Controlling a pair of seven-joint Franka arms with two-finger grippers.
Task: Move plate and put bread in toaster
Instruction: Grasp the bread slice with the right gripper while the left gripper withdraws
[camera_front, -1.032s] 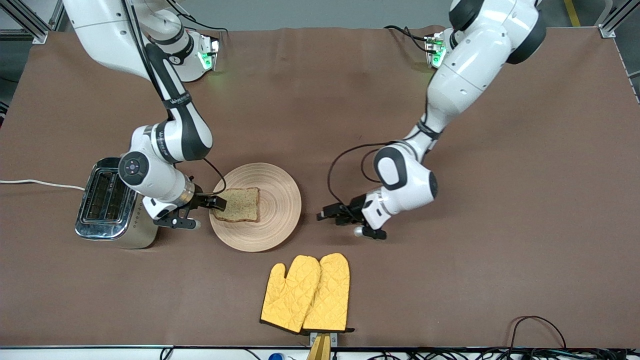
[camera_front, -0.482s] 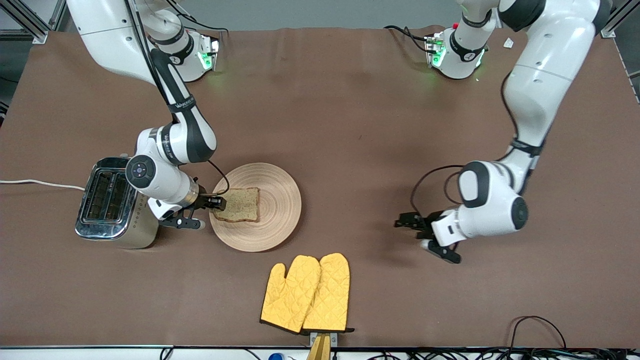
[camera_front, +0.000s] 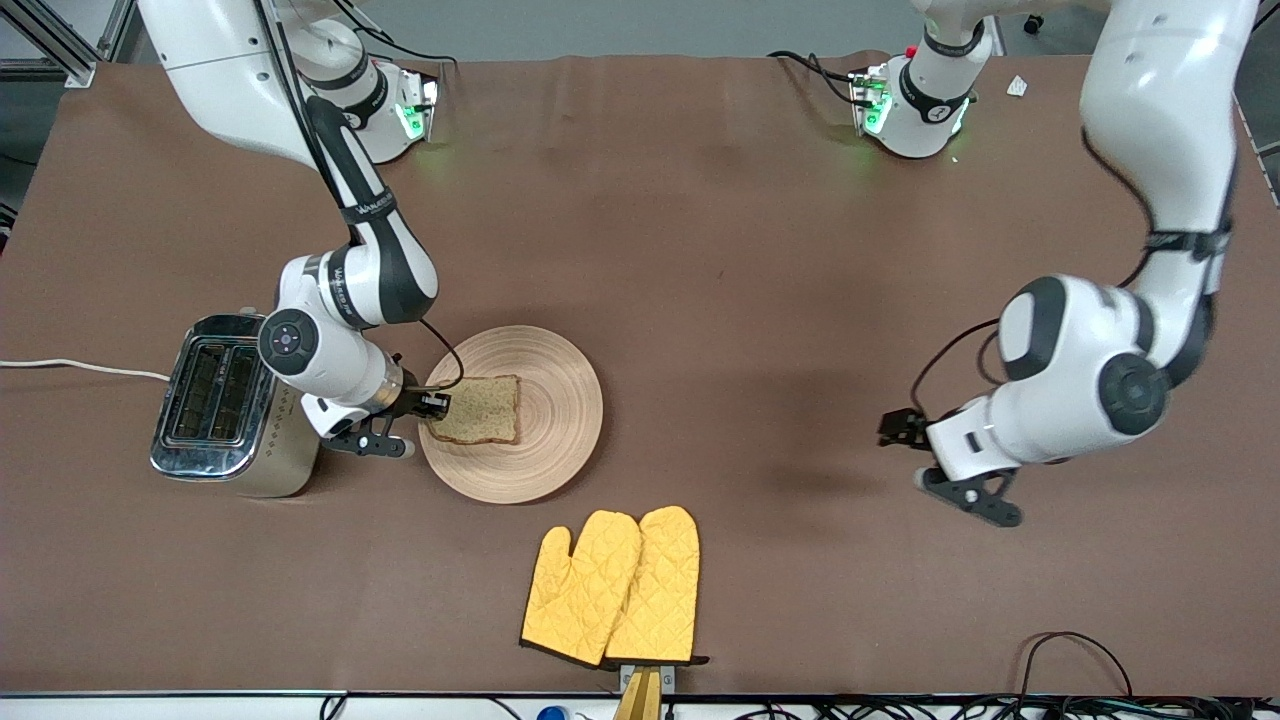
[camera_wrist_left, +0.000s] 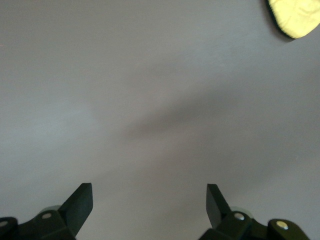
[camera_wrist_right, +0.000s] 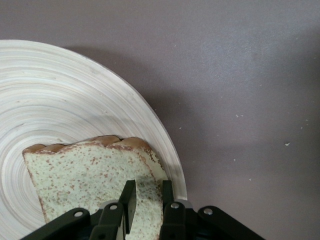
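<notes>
Right gripper (camera_front: 437, 404) is closing on the edge of the bread (camera_front: 480, 409), which lies on the wooden plate (camera_front: 560, 400) beside the toaster (camera_front: 222, 405) near the table's right-arm end. Left gripper (camera_wrist_left: 149, 204) hovers over bare table, fingers spread wide. No legible markings.

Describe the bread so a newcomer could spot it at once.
Find the toaster at the right arm's end of the table; beside it lies a round wooden plate. The bread lies on the plate, at its toaster-side edge, where the right gripper is closing on it: the only squarish, speckled brown thing there.
</notes>
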